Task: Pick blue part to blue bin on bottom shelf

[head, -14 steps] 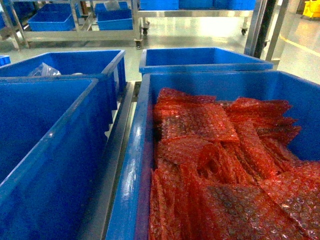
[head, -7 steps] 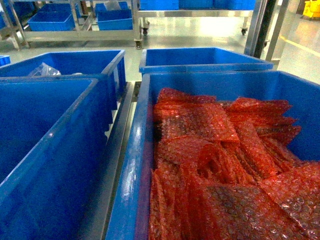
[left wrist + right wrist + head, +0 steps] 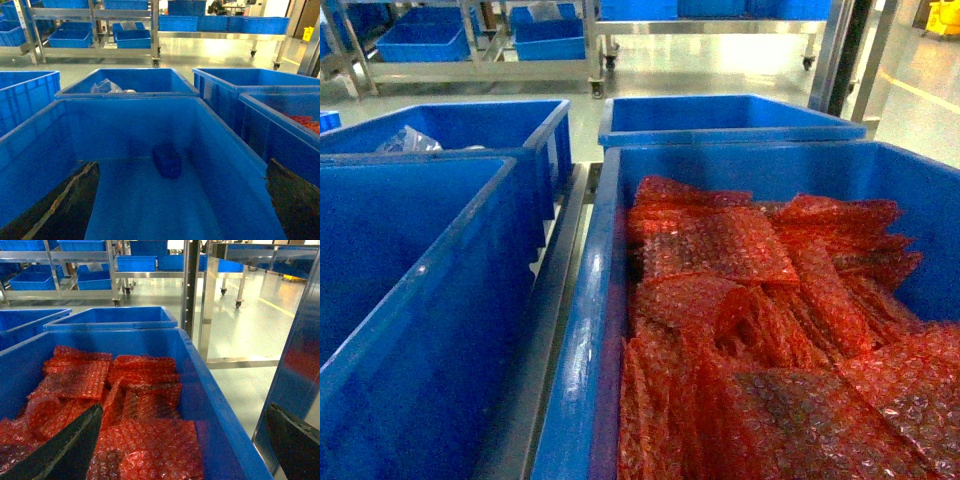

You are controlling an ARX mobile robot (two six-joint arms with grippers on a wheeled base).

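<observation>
Head view: neither pincer is seen. Two large crates stand side by side, the left crate [image 3: 410, 300] showing only bare blue wall, the right crate [image 3: 590, 300] filled with red bubble-wrap sheets [image 3: 750, 310]. Nothing identifiable as the blue part is shown here.

Left wrist view: the left pincer [image 3: 180, 200] is held spread wide, its two dark fingers [image 3: 60, 205] visible at the lower corners, with nothing gripped and nothing touched. Ahead of it and lower, on the crate floor near the far wall, lies a small dark-blue block [image 3: 167, 160], judged to be the blue part, though its shape is too dim to confirm. It lies almost centred between the fingers, its long axis running away from the camera. The left arm is judged the nearer.

Right wrist view: the right pincer [image 3: 185, 440] is likewise spread and empty, poised above the bubble wrap. No blue part is visible.
</observation>
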